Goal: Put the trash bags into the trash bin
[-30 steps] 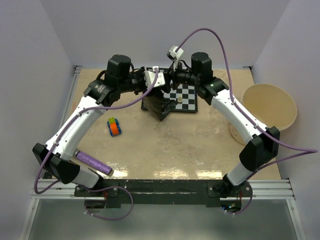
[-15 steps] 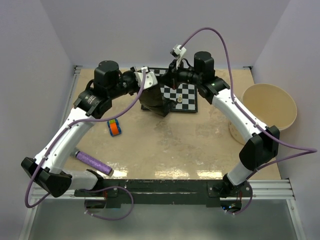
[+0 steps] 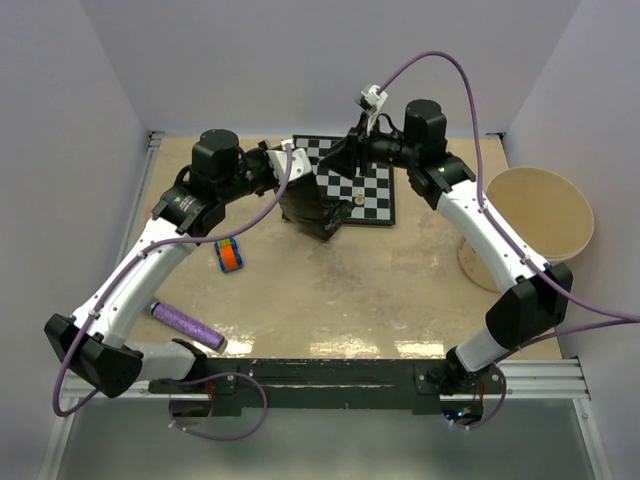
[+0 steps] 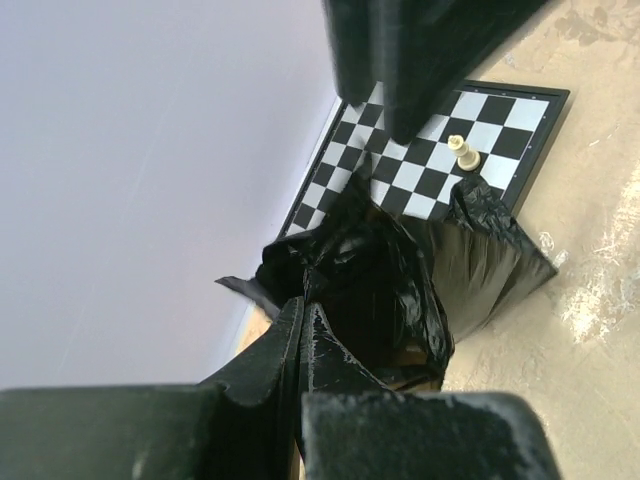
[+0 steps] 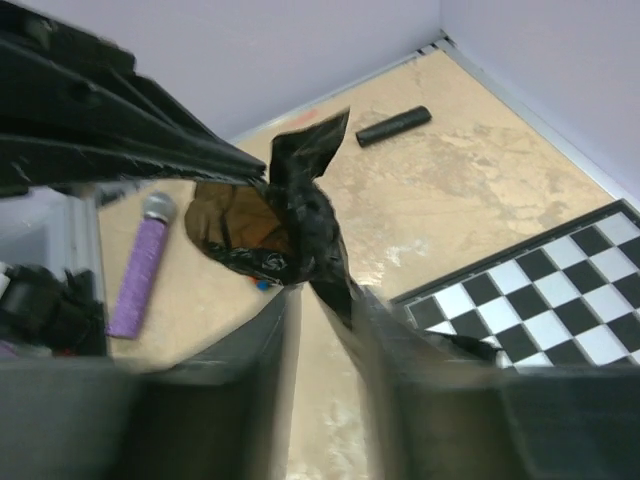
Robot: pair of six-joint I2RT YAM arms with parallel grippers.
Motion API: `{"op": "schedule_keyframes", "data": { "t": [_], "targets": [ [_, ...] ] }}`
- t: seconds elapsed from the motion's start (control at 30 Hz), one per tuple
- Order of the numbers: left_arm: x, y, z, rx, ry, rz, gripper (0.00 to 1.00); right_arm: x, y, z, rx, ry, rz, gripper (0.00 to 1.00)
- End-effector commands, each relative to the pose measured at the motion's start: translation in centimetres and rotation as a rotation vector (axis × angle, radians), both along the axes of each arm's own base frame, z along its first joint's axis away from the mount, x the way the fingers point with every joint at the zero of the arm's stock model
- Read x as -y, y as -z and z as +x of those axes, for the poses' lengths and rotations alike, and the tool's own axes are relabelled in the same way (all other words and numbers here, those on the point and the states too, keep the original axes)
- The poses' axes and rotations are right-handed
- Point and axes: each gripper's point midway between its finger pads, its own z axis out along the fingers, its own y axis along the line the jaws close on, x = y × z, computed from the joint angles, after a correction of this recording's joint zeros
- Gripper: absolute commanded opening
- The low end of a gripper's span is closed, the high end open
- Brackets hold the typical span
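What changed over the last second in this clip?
The left arm swung toward its own left, taking the left tool, shut on the trash bag, slightly that way. The right arm drew its wrist off to the right; the right tool is now clear of the bag, its fingers apart and empty. The bag barely shifted. The trash bin, chessboard, purple roll and colourful toy stayed put.
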Motion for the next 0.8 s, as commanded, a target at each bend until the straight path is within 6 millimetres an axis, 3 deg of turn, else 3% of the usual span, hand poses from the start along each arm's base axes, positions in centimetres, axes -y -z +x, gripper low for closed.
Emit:
{"op": "schedule_keyframes", "data": {
  "t": [0.0,0.1,0.23,0.33,0.37,0.4,0.5,0.57,0.67,0.77],
  "targets": [
    [0.1,-3.6,-1.0,0.073,0.031,-0.102,0.0,0.5,-2.6,-1.7,0.055,-0.042,0.056,0.61],
    [-0.2,-5.6,-1.0,0.111,0.013,-0.17,0.0,0.7,-2.2,-1.2,0.045,-0.019,0.046,0.73],
    [-0.9,-8.1,-1.4,0.163,0.002,-0.239,0.0,0.7,-1.1,-0.7,0.045,-0.015,0.019,0.8],
    [-1.0,-8.6,-1.6,0.166,0.001,-0.264,0.0,0.1,-0.8,-1.1,0.054,-0.07,0.029,0.87],
    [-1.1,-8.8,-1.6,0.162,-0.001,-0.271,0.0,-0.2,-0.9,-1.5,0.06,-0.103,0.035,0.96],
    [-1.1,-8.8,-1.7,0.157,0.001,-0.277,0.0,-0.5,-0.9,-1.6,0.063,-0.123,0.039,0.98],
    [-0.9,-9.1,-1.9,0.15,0.017,-0.295,0.0,-1.9,-1.5,-1.9,0.103,-0.174,0.042,0.98],
    [-0.7,-9.2,-2.1,0.143,0.032,-0.306,0.0,-3.0,-1.7,-2.0,0.119,-0.203,0.045,0.95],
    [-0.6,-9.2,-2.3,0.133,0.044,-0.315,0.0,-4.5,-1.9,-1.6,0.129,-0.219,0.055,0.82],
    [-1.3,-9.4,-1.8,0.133,0.013,-0.33,0.0,-5.1,-1.7,-0.8,0.139,-0.215,0.046,0.53]
  ]
}}
